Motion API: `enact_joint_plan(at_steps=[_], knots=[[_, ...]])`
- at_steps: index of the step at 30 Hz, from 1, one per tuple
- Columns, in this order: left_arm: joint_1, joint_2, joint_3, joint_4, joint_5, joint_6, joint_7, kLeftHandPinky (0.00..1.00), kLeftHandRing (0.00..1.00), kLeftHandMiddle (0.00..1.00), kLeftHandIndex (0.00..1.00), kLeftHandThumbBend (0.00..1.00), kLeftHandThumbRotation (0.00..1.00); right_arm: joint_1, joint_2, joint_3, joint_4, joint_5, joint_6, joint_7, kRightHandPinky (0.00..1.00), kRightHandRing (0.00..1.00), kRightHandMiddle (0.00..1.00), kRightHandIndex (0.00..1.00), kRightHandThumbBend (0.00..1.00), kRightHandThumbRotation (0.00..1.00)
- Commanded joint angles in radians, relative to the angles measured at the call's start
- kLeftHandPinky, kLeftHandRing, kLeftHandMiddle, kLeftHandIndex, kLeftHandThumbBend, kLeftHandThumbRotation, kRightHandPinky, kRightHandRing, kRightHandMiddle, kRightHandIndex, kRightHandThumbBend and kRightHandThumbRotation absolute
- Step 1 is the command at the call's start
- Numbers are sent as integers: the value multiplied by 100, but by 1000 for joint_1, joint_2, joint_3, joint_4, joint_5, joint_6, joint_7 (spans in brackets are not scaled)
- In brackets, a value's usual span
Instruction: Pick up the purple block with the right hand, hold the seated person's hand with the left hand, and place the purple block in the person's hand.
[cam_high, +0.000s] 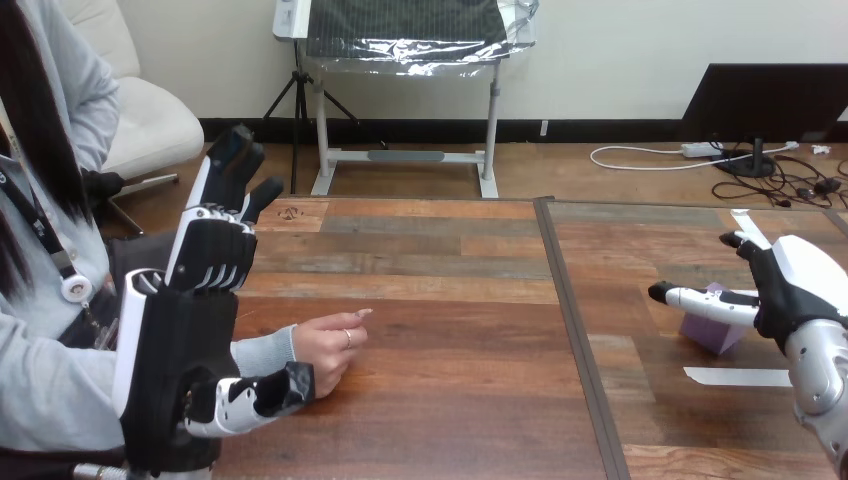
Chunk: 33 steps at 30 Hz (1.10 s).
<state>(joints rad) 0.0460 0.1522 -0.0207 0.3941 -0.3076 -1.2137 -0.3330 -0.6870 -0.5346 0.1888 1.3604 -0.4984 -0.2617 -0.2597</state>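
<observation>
Hovering at the right side of the brown wooden desk (430, 290), the right hand (792, 290) is open and holds nothing. One straight finger reaches across the top of the small purple block (712, 338), which sits on the desk near a white strip (735, 377). The left hand (185, 335) stands upright, fingers straight, its thumb just beside the wrist of the person's hand (325, 352), which rests on the desk.
</observation>
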Motion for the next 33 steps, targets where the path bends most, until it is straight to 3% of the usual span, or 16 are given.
enact_joint_plan(at_steps=[1, 8, 15, 20, 27, 30, 31, 33], knots=[[-6, 13, -5, -72, -17, 10, -9, 92, 97, 99, 95, 100, 62, -30, 21, 10, -4, -2, 3, 3, 80, 90, 90, 91, 98, 68], [22, 6, 0, -108, -16, 29, -6, 90, 96, 98, 95, 100, 61, -24, 30, 15, 0, -3, 34, 25, 80, 91, 91, 92, 100, 73], [46, -5, 14, -139, 5, 42, 9, 89, 95, 97, 94, 100, 63, -14, 41, 31, -1, -18, 44, 17, 79, 90, 91, 92, 100, 76], [67, -15, 18, -172, 15, 59, 23, 88, 94, 96, 93, 100, 62, -7, 48, 31, -1, -16, 47, 19, 80, 90, 91, 92, 100, 73], [89, -18, 17, -204, 22, 63, 30, 88, 94, 95, 93, 100, 61, -1, 58, 58, 4, -38, 80, 7, 79, 90, 90, 91, 98, 71], [95, -15, 12, -210, 15, 61, 28, 88, 94, 95, 93, 100, 60, 1, 63, 72, 5, -51, 95, -12, 76, 87, 88, 89, 98, 70], [97, -14, 11, -212, 13, 60, 27, 88, 94, 95, 93, 100, 60, 2, 65, 76, 6, -55, 99, -20, 69, 79, 82, 86, 97, 67], [102, -13, 11, -215, 11, 58, 27, 88, 94, 96, 93, 100, 60, 4, 68, 79, 6, -62, 104, -36, 64, 74, 79, 84, 96, 66]])
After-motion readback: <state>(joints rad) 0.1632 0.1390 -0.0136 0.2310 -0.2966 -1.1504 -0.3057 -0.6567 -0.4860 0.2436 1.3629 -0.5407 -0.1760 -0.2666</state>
